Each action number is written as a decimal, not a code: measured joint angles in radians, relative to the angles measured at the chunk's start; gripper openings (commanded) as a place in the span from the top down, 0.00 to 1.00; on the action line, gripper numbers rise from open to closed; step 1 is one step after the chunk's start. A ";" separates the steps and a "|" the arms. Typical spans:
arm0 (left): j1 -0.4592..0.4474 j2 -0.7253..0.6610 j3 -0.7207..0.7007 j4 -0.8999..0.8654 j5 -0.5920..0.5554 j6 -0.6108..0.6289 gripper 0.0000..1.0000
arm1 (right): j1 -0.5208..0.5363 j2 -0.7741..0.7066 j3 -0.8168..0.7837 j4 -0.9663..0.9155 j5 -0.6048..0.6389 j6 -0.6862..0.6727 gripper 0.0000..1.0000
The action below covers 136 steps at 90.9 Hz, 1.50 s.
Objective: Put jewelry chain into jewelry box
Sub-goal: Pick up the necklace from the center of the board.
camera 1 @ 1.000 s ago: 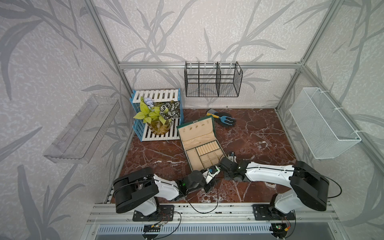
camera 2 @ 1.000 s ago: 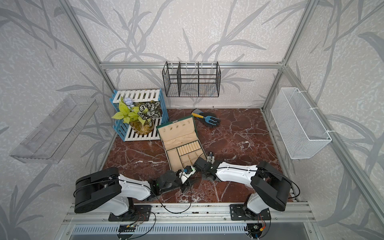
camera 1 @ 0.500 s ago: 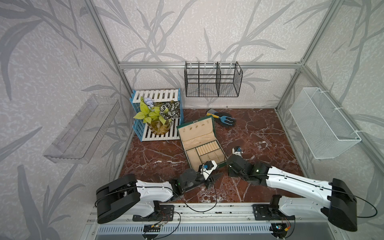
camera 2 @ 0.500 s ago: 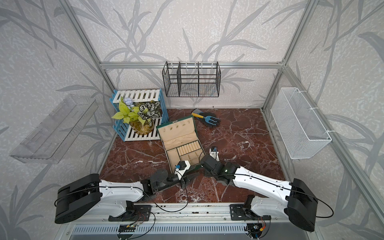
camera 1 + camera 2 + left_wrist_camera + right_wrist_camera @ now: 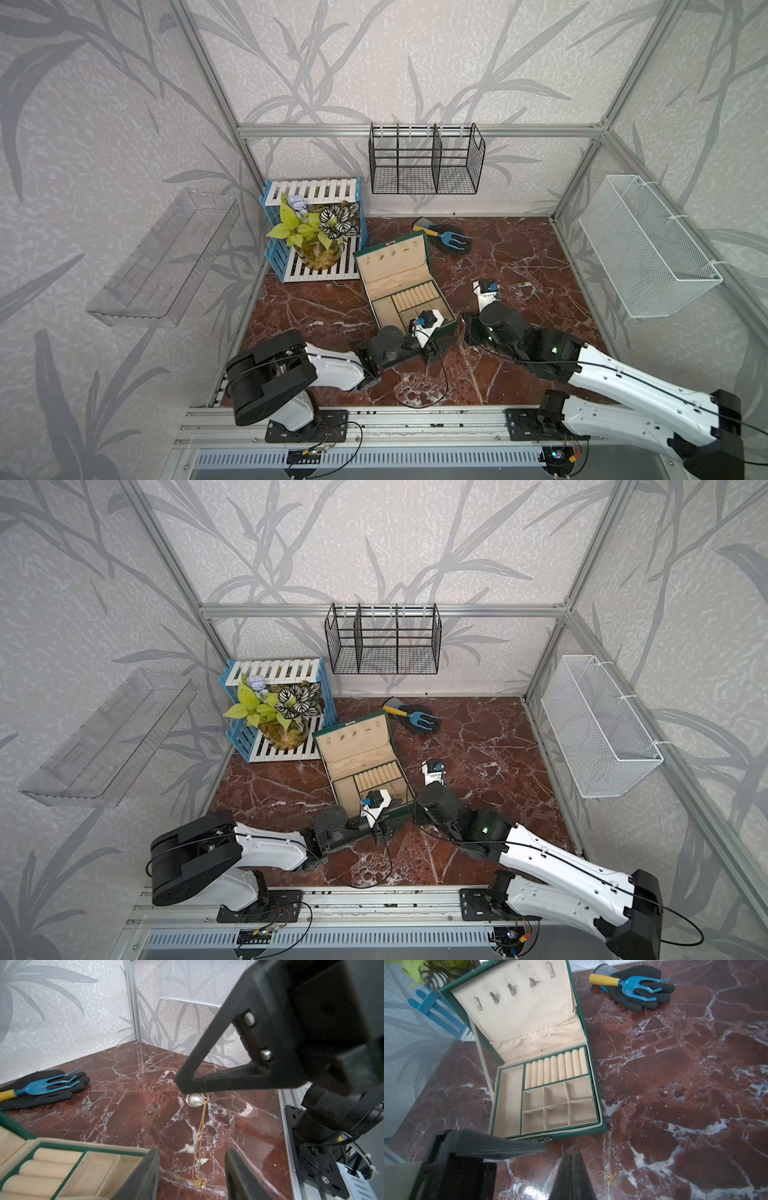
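The dark green jewelry box (image 5: 392, 257) (image 5: 357, 746) stands open on the red marble floor; in the right wrist view its cream compartments (image 5: 556, 1105) hold nothing. My right gripper (image 5: 573, 1154) (image 5: 182, 1088) is shut just off the box's front right corner. The pearl pendant (image 5: 195, 1100) hangs right under its tip. From there the gold jewelry chain (image 5: 200, 1136) hangs down to a small bunched end above the floor. My left gripper (image 5: 192, 1151) is open, its fingers on either side of the lower chain without touching it. It sits beside the box's front edge (image 5: 60, 1146).
A black glove with a blue hand rake (image 5: 451, 241) lies behind the box. A potted plant (image 5: 316, 249) sits on a blue and white rack at the back left. A black wire basket (image 5: 424, 166), a white mesh basket (image 5: 648, 249) and a clear shelf (image 5: 166, 257) hang on the walls.
The left jaws have spread wider. Both arms have changed pose, the right forearm swinging out to the right, while both grippers stay by the box's front corner.
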 measured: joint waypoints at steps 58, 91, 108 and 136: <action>0.053 0.093 0.075 0.089 0.164 -0.077 0.44 | -0.100 -0.025 0.017 0.046 -0.145 -0.055 0.95; 0.146 -0.042 0.055 0.041 0.367 -0.238 0.44 | -0.290 -0.081 -0.042 0.165 -0.497 -0.058 0.95; 0.161 -0.045 0.078 0.015 0.427 -0.306 0.50 | -0.312 -0.098 -0.049 0.207 -0.617 -0.059 0.95; 0.174 -0.071 0.103 0.002 0.462 -0.390 0.71 | -0.315 -0.095 -0.051 0.242 -0.727 -0.061 0.94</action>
